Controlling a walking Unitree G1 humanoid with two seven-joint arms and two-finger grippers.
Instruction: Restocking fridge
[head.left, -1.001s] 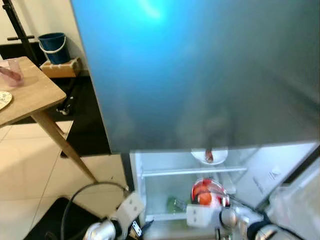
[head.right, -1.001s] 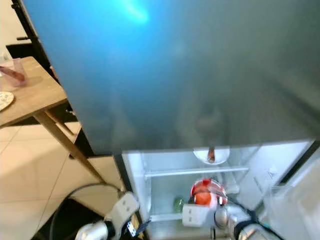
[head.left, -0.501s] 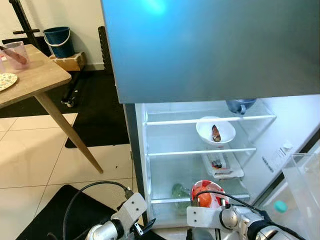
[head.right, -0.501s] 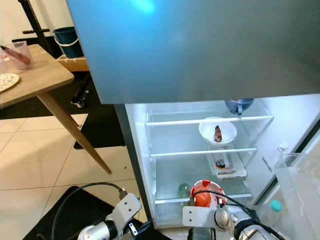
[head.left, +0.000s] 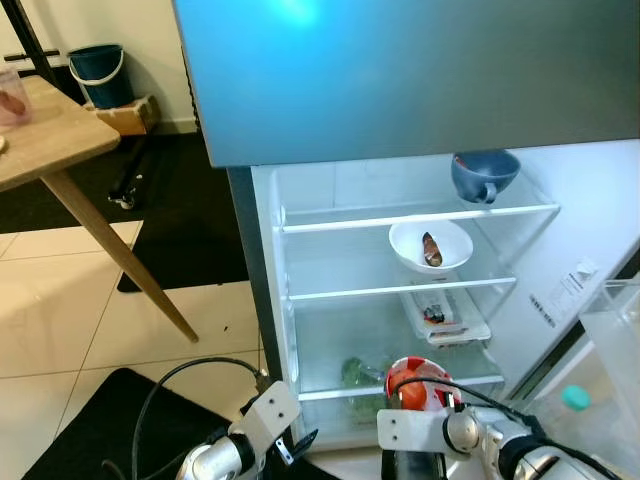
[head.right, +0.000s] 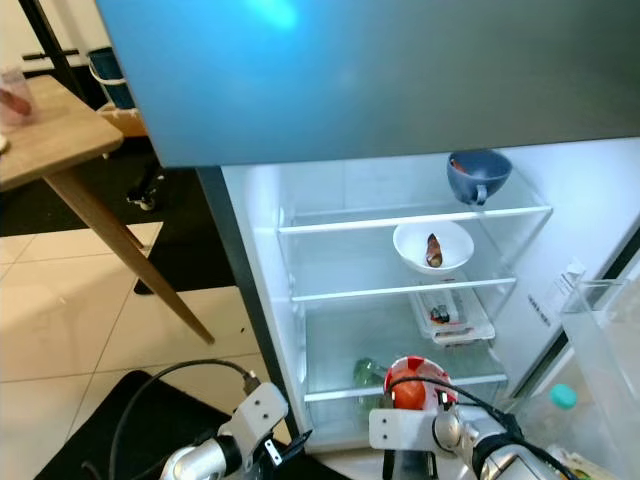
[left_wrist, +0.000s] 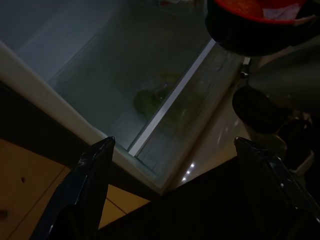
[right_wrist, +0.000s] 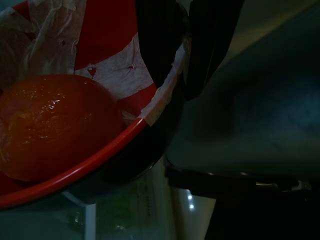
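One tomato (right_wrist: 55, 125) sits in the red bowl (right_wrist: 125, 55) pinched by right claw (right_wrist: 187, 55).

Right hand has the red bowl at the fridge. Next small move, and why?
Probably ease the right hand forward to carry the red bowl with the tomato onto the lowest glass shelf. Its fingers pinch the bowl's rim, and the bowl is at the shelf's front edge, above the greens.
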